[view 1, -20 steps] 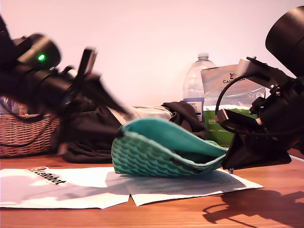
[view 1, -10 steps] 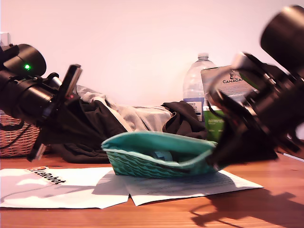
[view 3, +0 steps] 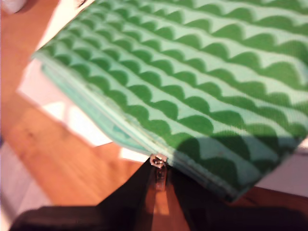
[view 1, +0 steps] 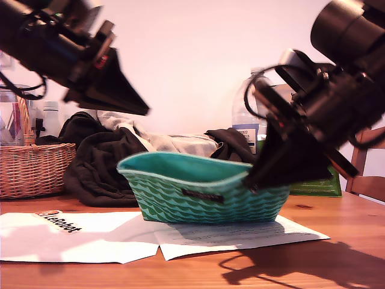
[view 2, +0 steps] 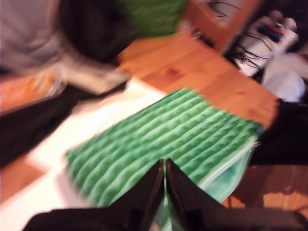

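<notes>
**Pouch up on its base, one pincer on the zip, one lifted clear**

Since half a second ago the pouch (view 1: 198,195) has gone from a slump to standing on its base with its rim nearly level. My first pincer (view 1: 144,111) has swung up from beside the clothes (view 1: 99,165) to high above them.

In the exterior view the pouch sits mid-bench (view 1: 337,253) on the papers (view 1: 90,238), its long axis running from nine to three o'clock. My second pincer (view 1: 249,179) is at the three o'clock end of the rim, clamped on the zip pull (view 3: 158,160). Its wrist view shows the small metal tab nipped between the tips, on the zipped edge of the scalloped fabric, short of the corner. My first pincer hangs well apart, at about ten o'clock from the pouch, its tips pressed together with nothing between them. Its own view, blurred, looks down on the pouch's side. The second arm is the nearer one by far — touching, against clear air.

The pouch's mouth gapes and teal lining shows, but this low angle hides whatever lies inside. At nine o'clock from it in the exterior view stands a wicker basket (view 1: 36,171) holding what look like clear jars, too indistinct to name. Behind the pouch, near one o'clock, stand a plastic bottle (view 1: 245,117) and a green bag (view 1: 314,188).
</notes>
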Controlling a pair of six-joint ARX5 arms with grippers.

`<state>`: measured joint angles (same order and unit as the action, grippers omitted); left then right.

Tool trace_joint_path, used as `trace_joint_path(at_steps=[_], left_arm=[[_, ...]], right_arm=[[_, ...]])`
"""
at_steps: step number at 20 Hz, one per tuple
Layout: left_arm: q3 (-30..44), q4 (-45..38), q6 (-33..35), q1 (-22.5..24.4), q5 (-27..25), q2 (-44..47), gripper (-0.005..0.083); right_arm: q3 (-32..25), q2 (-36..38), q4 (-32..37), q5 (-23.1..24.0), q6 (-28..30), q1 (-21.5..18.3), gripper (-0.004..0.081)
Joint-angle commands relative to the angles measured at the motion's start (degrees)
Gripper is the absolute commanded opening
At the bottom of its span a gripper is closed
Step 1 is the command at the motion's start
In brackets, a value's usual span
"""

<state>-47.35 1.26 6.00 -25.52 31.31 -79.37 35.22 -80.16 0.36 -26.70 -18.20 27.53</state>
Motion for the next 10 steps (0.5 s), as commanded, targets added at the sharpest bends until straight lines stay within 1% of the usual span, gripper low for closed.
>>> trace_joint_path(at_steps=[1, 4, 6, 8, 10], left_arm=[[0.5, -0.7, 3.9, -2.1, -0.3, -1.0, -0.0021], [0.5, -3.2, 8.9, -5.9, -0.5, -0.9, -0.0013], [0.5, -4.5, 13.7, -8.2, -1.2, -0.9, 0.0049], [0.5, -4.8, 16.8, -10.2, -2.3, -0.9, 0.0157], [0.5, -4.7, 17.2, -11.7, -3.5, -0.9, 0.0168]], right_arm=[[3.3, 0.0, -1.2, -2.5, -0.1, 0.6, -0.0012], [6.5, 0.0, -4.5, -3.0, -0.1, 0.6, -0.0012], [7.7, 0.0, -5.1, -3.0, -0.1, 0.6, -0.0012], [8.3, 0.0, -5.4, -3.0, -0.1, 0.6, -0.0012], [8.8, 0.0, -5.4, -3.0, -0.1, 0.6, -0.0012]])
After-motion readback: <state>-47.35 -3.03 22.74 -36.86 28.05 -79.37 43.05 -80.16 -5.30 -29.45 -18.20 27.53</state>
